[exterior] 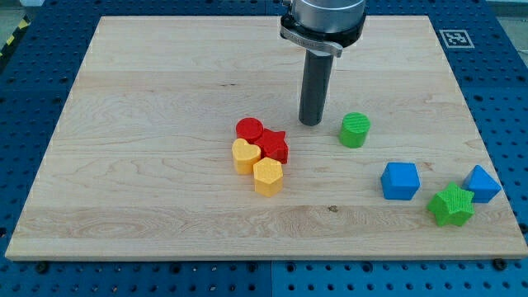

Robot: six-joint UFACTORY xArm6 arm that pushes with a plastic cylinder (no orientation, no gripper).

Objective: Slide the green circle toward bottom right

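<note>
The green circle [355, 130] is a short green cylinder standing on the wooden board [165, 99], right of centre. My tip [311, 123] is the lower end of the dark rod, resting on the board just to the left of the green circle, with a small gap between them. The rod rises to the arm's mount at the view's top.
A cluster of a red circle [249, 130], a red star [275, 147], a yellow heart [244, 155] and a yellow hexagon [268, 176] lies left of my tip. A blue cube [400, 181], a green star [451, 205] and another blue block [482, 183] lie at the bottom right.
</note>
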